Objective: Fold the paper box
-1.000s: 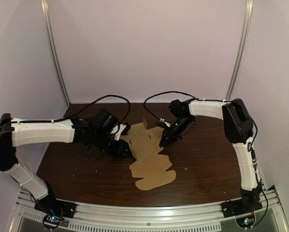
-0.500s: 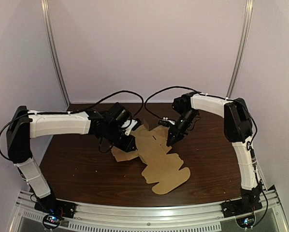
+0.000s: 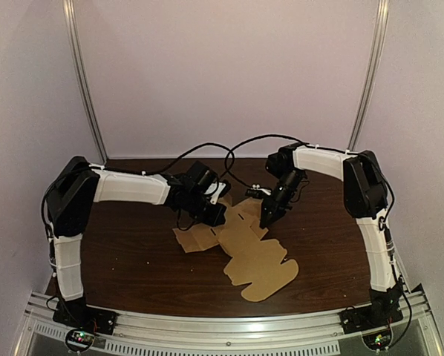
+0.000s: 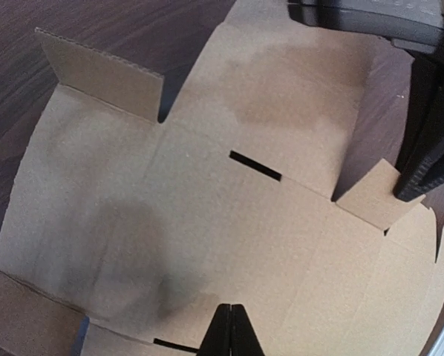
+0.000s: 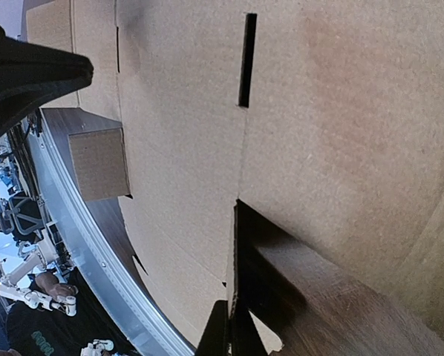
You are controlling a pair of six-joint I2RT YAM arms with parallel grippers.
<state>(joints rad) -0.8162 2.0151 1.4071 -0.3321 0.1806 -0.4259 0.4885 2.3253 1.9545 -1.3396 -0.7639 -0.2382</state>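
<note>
The paper box is a flat brown cardboard blank [image 3: 244,248] lying unfolded on the dark table [image 3: 125,259]. My left gripper [image 3: 219,216] is shut, its tips [image 4: 232,330] together just above the blank's middle panel [image 4: 207,222] with nothing between them. A short flap [image 4: 99,74] stands up at the far left corner. My right gripper [image 3: 266,221] is at the blank's right edge, shut on the edge of a small upright flap [image 5: 234,259] that runs down between its tips [image 5: 233,337]. In the left wrist view its black fingers [image 4: 430,133] hold that flap [image 4: 370,196].
The metal rail [image 3: 229,326] runs along the table's near edge, close to the blank's rounded lid flap [image 3: 270,278]. Black cables [image 3: 229,152] loop over the back of the table behind both wrists. Purple walls close in the sides and back.
My left arm has stretched rightwards and the blank has slid right and towards the near edge. My right gripper has shifted slightly right, still holding the flap.
</note>
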